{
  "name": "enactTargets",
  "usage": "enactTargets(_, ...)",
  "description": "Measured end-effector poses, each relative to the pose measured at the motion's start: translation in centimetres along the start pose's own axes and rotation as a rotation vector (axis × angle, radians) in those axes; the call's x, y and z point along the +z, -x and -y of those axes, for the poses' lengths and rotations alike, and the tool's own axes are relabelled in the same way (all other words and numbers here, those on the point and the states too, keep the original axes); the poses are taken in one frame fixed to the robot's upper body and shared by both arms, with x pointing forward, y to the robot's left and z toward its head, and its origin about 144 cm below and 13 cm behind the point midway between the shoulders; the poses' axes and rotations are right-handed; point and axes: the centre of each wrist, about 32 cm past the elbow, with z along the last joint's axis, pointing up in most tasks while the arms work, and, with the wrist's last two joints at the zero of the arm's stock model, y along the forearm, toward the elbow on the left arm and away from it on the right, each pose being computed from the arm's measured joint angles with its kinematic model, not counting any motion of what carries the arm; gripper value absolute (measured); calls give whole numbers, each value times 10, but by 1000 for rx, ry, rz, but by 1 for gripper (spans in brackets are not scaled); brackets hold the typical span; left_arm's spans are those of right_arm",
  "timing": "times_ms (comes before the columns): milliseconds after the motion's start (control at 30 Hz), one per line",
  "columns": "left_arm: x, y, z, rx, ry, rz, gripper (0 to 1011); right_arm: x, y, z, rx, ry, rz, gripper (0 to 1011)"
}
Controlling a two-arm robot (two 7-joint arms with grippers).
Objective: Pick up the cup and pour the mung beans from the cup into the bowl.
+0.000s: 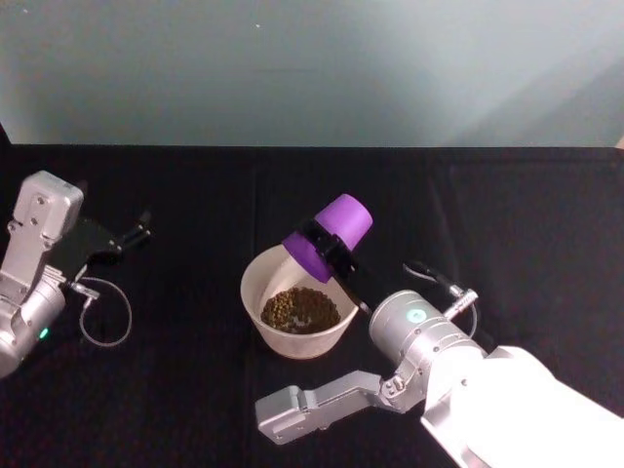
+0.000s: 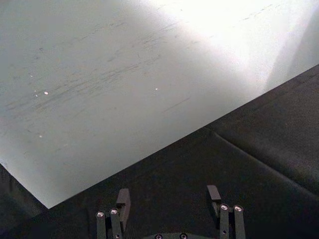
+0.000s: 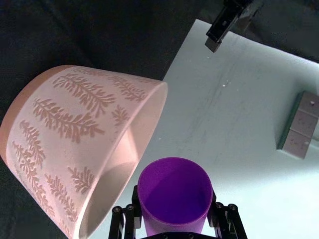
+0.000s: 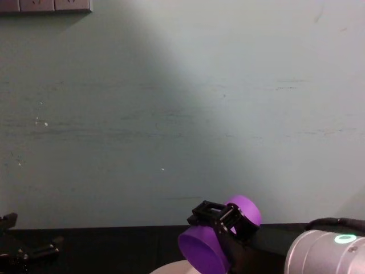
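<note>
My right gripper [image 1: 330, 246] is shut on the purple cup [image 1: 327, 236], holding it tipped over the bowl's far right rim with its mouth facing down toward the bowl. The cup [image 3: 174, 195] looks empty inside in the right wrist view, and it shows tilted in the chest view too [image 4: 219, 242]. The pale bowl [image 1: 255, 292], with a leaf pattern on its outside [image 3: 75, 134], stands mid-table and holds the brownish mung beans [image 1: 299, 309]. My left gripper [image 1: 132, 234] rests open at the left of the table, its fingers [image 2: 123, 201] apart over the black cloth.
A black cloth [image 1: 507, 224] covers the table, with a pale green wall [image 1: 312, 68] behind. A loose cable loop [image 1: 105, 312] hangs by the left arm. A wall socket plate [image 3: 299, 127] shows on the wall.
</note>
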Motion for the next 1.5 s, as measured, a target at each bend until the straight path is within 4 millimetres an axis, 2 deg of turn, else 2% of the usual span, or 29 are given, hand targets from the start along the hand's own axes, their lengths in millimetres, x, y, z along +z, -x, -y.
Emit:
enactTargets(333,0,0,0,0,0,0,1000,5,0,1,-12,8,88,726)
enactTargets(967,0,0,0,0,0,0,1000,24,0,6,-37,58,366,726)
enactTargets(1333,0,0,0,0,0,0,1000,25,-2,11,-41,44,347,726)
enactTargets(1500,0,0,0,0,0,0,1000,9,-5,15,-60,24,173,726)
